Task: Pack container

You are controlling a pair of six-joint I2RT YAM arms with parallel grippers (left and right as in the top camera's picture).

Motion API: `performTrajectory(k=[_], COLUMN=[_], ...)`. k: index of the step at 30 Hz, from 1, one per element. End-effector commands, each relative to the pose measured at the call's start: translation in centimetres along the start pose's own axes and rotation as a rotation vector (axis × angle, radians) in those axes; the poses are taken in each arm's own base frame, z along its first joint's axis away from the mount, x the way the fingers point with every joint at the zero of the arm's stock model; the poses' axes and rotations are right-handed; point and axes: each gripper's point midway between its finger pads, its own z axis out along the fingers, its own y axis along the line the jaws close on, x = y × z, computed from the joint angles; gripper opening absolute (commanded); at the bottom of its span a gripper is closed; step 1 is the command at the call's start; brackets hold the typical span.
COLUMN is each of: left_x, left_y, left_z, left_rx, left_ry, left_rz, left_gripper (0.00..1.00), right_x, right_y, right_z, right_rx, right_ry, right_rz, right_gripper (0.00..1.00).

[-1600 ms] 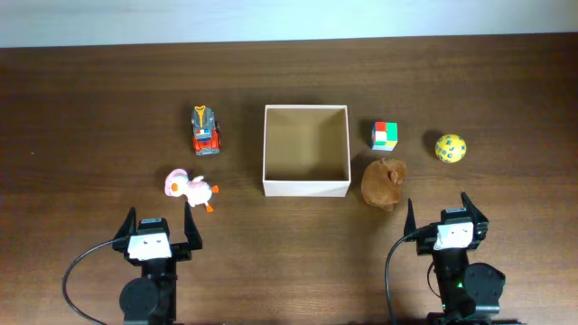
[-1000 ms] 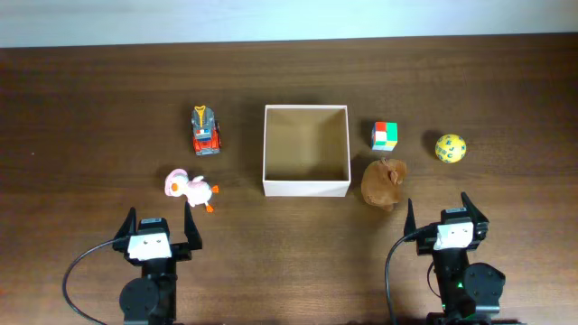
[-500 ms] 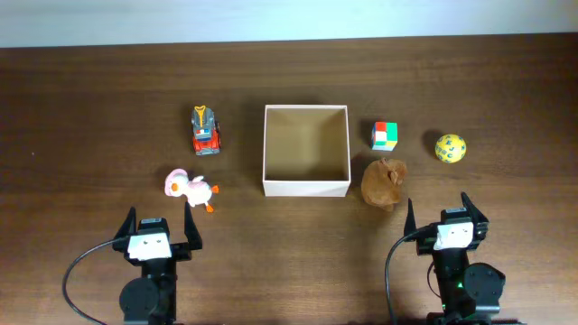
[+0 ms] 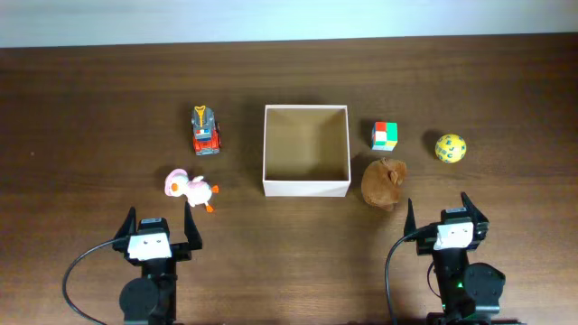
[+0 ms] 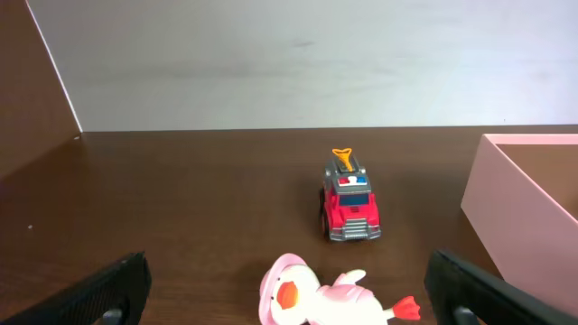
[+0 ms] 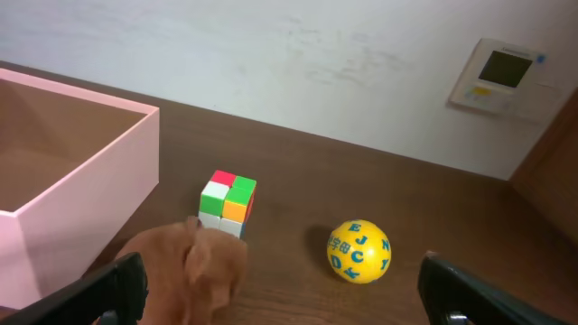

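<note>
A dark brown wood-grain table (image 4: pixel 90 90) fills the overhead view, with a pale wall (image 4: pixel 271 18) as a strip along its far edge. At the left stands a small red and grey toy truck (image 4: pixel 206 131). Nearer the arms lies a pink and white duck (image 4: pixel 190 189) with orange details. The container (image 4: pixel 306 188) sits in the middle of the table. To its right are a small cube (image 4: pixel 385 135) of coloured squares, a brown plush toy (image 4: pixel 384 183) just off the container's front right corner, and a yellow ball (image 4: pixel 451 148) farther out.

The left end effector (image 4: pixel 160 218) sits near the table's front edge, close to the duck, its jaws spread wide and holding nothing. The right end effector (image 4: pixel 437 209) sits just in front of the plush toy, equally wide open and holding nothing.

Only the overhead view takes in everything at once. The left wrist view shows the truck's front, with blue on its roof light bar and a yellow piece on top. The right wrist view shows blue letters on the ball and a white wall panel (image 6: pixel 502 75) with a small screen. The container's walls look white from above but pinkish in both wrist views.

The container is square, shallow and open-topped, with thin walls and a tan cardboard inside. The truck looks like hard plastic and the duck is smooth. The plush toy is soft and lumpy, and the ball is round and glossy.
</note>
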Motion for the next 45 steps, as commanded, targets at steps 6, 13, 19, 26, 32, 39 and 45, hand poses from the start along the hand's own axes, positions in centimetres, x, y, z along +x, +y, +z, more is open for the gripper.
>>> performTrajectory(k=[6, 13, 19, 26, 32, 39, 45], left_x=[0.1, 0.1, 0.2, 0.2, 0.2, 0.2, 0.2], left_y=[0.4, 0.4, 0.4, 0.4, 0.4, 0.4, 0.4], left_z=[0.0, 0.0, 0.0, 0.0, 0.0, 0.0, 0.0], left_rx=[-0.023, -0.023, -0.023, -0.023, -0.023, -0.023, -0.023], left_ry=[-0.001, -0.001, -0.001, -0.001, -0.001, -0.001, -0.001], left_rz=[0.015, 0.015, 0.015, 0.015, 0.015, 0.015, 0.015], left_gripper=[0.99, 0.99, 0.99, 0.99, 0.99, 0.99, 0.99], right_x=[0.2, -0.5, -3.8, -7.5, -12.1, -12.5, -14.8], right_y=[-0.1, -1.3, -4.8, -6.1, -7.5, -7.8, -5.5], right_z=[0.0, -0.2, -1.4, -1.0, 2.1, 6.5, 10.5], right_rx=[0.01, 0.071, 0.24, 0.256, 0.249, 0.22, 0.038], right_ry=[0.0, -0.013, -0.064, -0.028, 0.075, 0.411, 0.464], right_rz=[0.004, 0.198, 0.23, 0.228, 0.3, 0.296, 0.333], right_gripper=[0.99, 0.99, 0.99, 0.99, 0.99, 0.99, 0.99])
